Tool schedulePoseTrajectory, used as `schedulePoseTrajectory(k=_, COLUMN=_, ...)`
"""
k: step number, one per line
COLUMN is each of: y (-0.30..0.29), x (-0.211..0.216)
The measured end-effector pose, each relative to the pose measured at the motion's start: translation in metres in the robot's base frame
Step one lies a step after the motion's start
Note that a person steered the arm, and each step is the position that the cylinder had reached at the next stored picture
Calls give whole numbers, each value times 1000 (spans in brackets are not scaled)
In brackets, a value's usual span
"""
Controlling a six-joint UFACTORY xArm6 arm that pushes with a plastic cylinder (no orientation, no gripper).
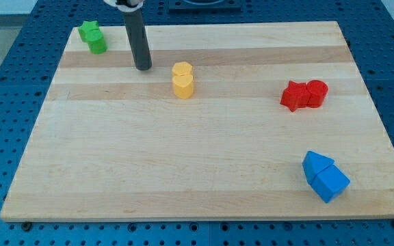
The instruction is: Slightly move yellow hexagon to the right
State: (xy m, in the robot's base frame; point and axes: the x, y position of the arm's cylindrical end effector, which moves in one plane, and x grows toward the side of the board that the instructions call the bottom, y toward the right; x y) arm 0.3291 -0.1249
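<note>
Hovering left of yellow hexagon (182, 70), my tip (143, 67), bare board (183, 164) rightward

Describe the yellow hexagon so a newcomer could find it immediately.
Start at the wooden board and go to its upper middle, just right of my tip. Two touching yellow blocks stand there; the yellow hexagon is the upper one, above the yellow heart.

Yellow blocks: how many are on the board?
2. The yellow hexagon and the yellow heart touch each other near the view's top centre, right of my tip. None seems hidden.
</note>
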Motion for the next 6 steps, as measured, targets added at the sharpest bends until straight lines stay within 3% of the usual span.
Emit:
schedulePoseTrajectory(k=2, y=6, x=12)
schedulePoseTrajectory(k=6, y=74, x=10)
